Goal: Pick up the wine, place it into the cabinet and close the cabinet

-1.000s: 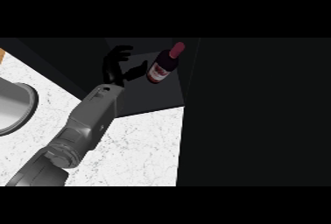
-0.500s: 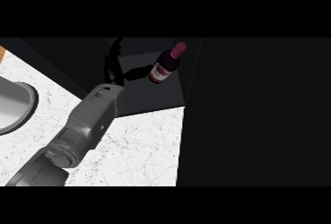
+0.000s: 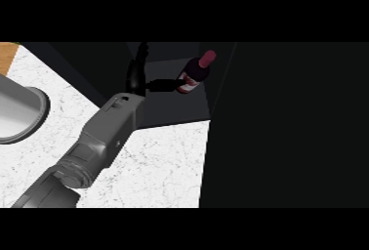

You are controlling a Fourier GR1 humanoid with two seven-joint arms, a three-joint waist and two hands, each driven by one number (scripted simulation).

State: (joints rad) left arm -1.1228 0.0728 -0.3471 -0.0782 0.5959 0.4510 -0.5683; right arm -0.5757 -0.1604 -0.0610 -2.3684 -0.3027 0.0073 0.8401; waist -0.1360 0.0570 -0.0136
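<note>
Wine bottle (image 3: 194, 74) inside the dark cabinet (image 3: 173, 110), on its grey floor, close to the right-hand wall of the opening. Dark glass, deep red cap pointing toward the upper right of the view, pale label low on the body. Seen from steeply above, so leaning in the view; upright or tilted, impossible to say. Free of any grasp, nothing wrapped round it.

Left hand (image 3: 137, 73) just beside the bottle, on its left, also within the cabinet opening. Black fingers (image 3: 142, 51) held straight, stretching up toward the top of the view, not curled. Thumb (image 3: 162, 86) stuck out sideways toward the bottle's lower part, near the label; tip very close to the glass, touching or a hair apart, cannot tell against the dark background. Hand open, holding nothing.

Grey forearm (image 3: 101, 141) slanting up from the lower left edge, crossing the white speckled counter (image 3: 162, 166) and ending at the cabinet's threshold.

Grey round column (image 3: 18, 114) at the far left, partly cut by the edge, well apart from the bottle. Small patch of wood (image 3: 7, 51) in the upper left corner. Broad black panel (image 3: 288, 127) filling the right side of the view, beside the counter and the opening.
</note>
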